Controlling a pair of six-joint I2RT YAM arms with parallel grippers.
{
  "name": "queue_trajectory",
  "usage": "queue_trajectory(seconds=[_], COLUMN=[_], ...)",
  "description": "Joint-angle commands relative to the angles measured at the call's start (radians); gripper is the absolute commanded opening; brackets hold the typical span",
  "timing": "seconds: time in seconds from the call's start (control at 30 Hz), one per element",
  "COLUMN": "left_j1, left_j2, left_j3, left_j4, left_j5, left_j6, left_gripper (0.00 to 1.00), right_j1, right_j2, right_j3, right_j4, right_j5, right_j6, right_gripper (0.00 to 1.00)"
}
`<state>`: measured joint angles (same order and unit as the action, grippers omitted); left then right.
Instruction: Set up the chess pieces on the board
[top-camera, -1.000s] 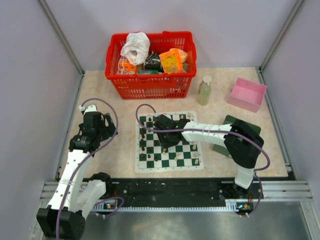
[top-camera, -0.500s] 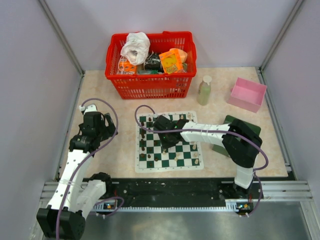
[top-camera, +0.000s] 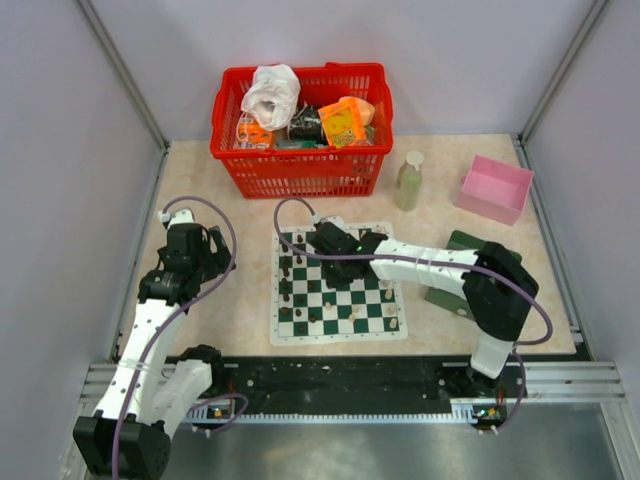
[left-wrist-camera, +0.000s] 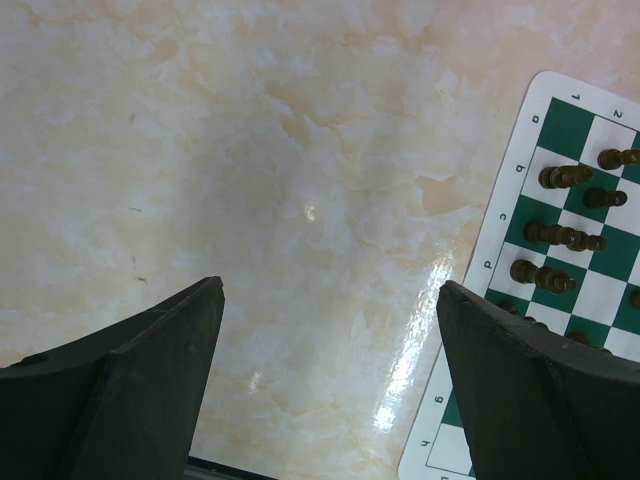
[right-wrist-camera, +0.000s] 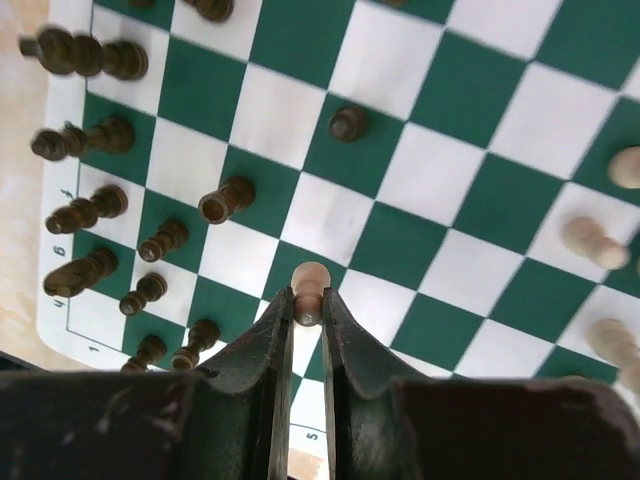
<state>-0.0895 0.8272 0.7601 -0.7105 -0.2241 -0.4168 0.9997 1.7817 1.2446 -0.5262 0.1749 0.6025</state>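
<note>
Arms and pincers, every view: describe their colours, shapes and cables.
The left arm and right arm have white links, black joint housings and a looping purple cable each. The left pincer and right pincer have matte black fingers tapering to narrow tips.

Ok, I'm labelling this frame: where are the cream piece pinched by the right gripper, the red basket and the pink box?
cream piece (right-wrist-camera: 311, 277): right wrist view, its rounded head.
red basket (top-camera: 300, 175): top external view, its front wall.
pink box (top-camera: 492, 207): top external view, its near wall.
</note>
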Motion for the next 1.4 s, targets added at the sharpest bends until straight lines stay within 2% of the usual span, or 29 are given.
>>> queue_trajectory(seconds=[0.0,0.2,0.43,1.37], left_j1=[-0.001,-0.001,-0.001,-0.001], left_j2=[-0.011,-0.014,-0.013,-0.013], left_j3=[-0.002,-0.004,-0.002,-0.002], left_j4=[0.037,0.037,0.037,0.037], left_j5=[0.008,0.005,0.008,0.011], left_j6=[0.004,0.004,0.006,0.006], left_gripper=[0.93,0.93,0.93,0.93], right_j1=[-0.070,-0.153,-0.185,-0.199], right_j2=[-0.113,-0.174,-0.199,-0.151], right_j3=[-0.025,-0.125,-0.195,-0.231], right_j4=[0.008,0.006,0.008,0.020], right_j5=[0.066,0.064,0.074,0.097], right_j6=[0.003,0.006,0.014,-0.001], right_gripper=[0.13,0.13,0.13,0.15])
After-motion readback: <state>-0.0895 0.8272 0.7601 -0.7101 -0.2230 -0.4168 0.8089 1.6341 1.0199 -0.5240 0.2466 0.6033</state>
